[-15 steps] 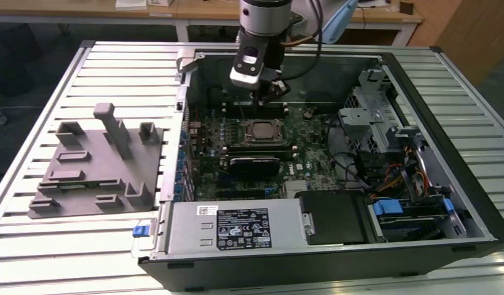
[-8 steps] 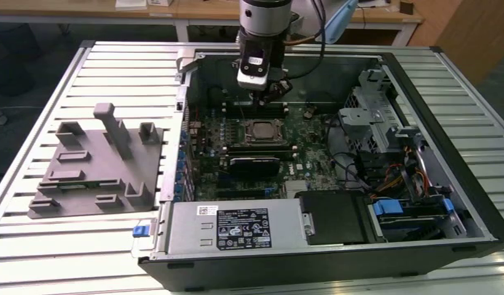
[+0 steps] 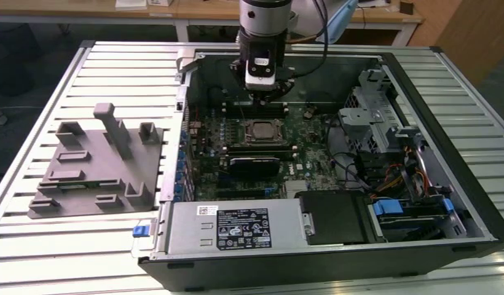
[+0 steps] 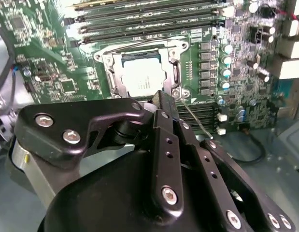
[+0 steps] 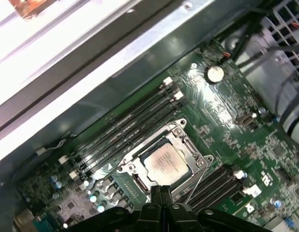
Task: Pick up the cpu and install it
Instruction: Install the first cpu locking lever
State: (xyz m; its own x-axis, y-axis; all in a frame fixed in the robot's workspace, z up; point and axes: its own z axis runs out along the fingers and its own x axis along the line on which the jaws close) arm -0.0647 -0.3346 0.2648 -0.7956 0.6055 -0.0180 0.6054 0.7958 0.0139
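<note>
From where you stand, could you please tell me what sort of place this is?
Likely a robotics lab or workshop bench: an open computer case lies on a slatted metal table, a grey fixture block beside it, the gripper over the motherboard, wooden desks behind.

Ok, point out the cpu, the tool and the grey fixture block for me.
cpu (image 5: pixel 164 163), first wrist view, middle of its silver top.
tool (image 5: pixel 161 189), first wrist view, where its shut fingertips meet.
grey fixture block (image 3: pixel 94 175), exterior view, its flat base.

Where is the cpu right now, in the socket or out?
In. The cpu lies flat inside the socket frame, and the shut hand holds nothing.
</note>
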